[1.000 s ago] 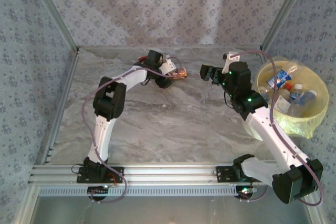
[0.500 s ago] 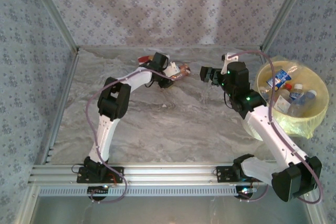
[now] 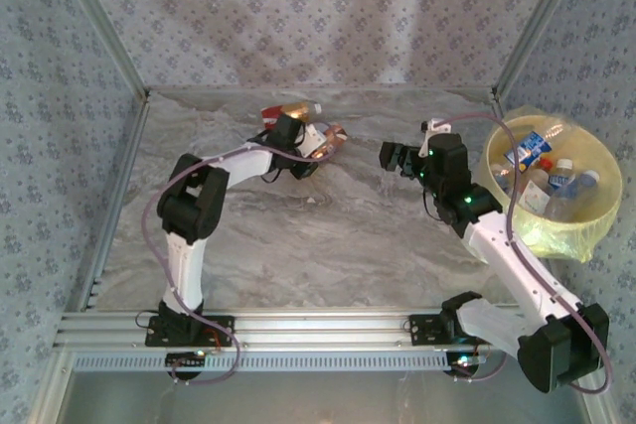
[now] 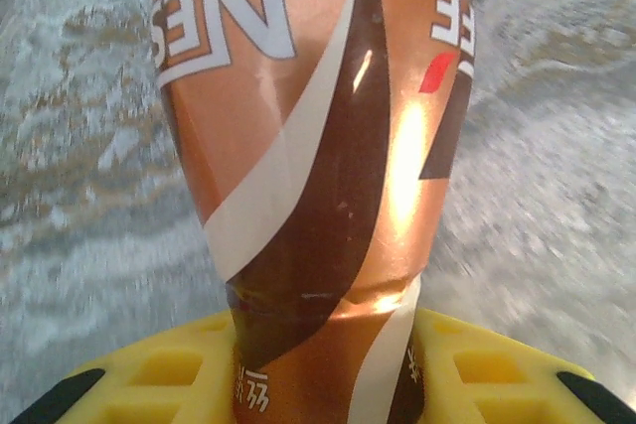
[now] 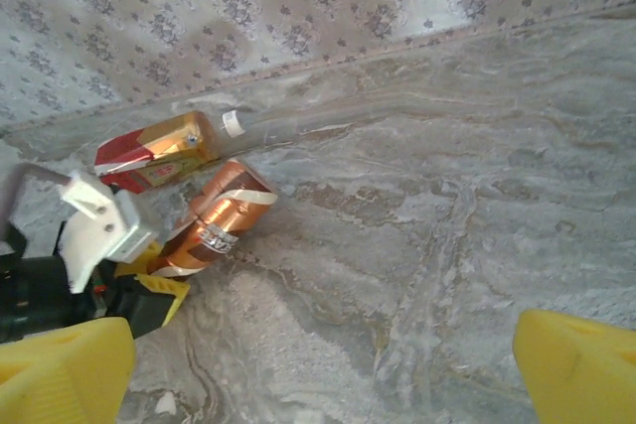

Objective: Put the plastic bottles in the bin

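Standing nearest: the bin (image 3: 608, 186), pale yellow and lined with a plastic bag, at the right edge of the table (image 3: 328, 245); several bottles (image 3: 562, 174) lie inside it.
Right claw (image 3: 391, 156): just left of the bin, jaws wide apart, nothing between them.
Left claw (image 3: 316, 146): farther left of the bin than the right claw, closed tight on the copper-brown bottle (image 4: 318, 146).
Copper-brown bottle: clamped between the yellow fingers (image 4: 159, 384), sticking out on the side toward the bin.
Red and gold bottle (image 5: 159, 151): farthest from the bin, lying on the table near the back wall, white cap on.
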Motion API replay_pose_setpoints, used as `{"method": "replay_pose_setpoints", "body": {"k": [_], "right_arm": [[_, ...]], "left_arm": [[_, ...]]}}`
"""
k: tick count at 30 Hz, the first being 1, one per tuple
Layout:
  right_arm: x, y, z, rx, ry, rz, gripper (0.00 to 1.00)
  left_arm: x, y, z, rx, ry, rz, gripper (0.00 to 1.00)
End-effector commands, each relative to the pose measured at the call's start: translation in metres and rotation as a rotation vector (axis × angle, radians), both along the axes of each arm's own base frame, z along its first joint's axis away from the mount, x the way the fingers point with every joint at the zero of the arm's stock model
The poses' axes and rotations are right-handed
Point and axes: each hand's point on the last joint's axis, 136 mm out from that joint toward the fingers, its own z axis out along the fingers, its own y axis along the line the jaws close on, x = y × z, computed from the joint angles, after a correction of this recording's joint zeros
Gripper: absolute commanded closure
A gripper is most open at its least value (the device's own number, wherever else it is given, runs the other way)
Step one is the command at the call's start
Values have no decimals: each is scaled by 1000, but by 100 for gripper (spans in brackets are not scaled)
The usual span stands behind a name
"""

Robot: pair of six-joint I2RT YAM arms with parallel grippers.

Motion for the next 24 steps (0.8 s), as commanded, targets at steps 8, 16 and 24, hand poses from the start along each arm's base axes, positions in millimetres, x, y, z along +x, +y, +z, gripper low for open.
{"method": "replay_pose_setpoints", "body": {"k": [8, 16, 24], "right_arm": [[-10, 40, 6, 262, -31, 150, 0], [-6, 86, 31, 344, -113, 353, 0], [-2, 124, 65, 462, -214, 510, 0]], "left_arm": [[-61, -15, 96, -461, 72, 75, 73], [-108, -29, 157, -733, 169, -33, 73], [-144, -41, 202, -862, 203, -244, 74]]}}
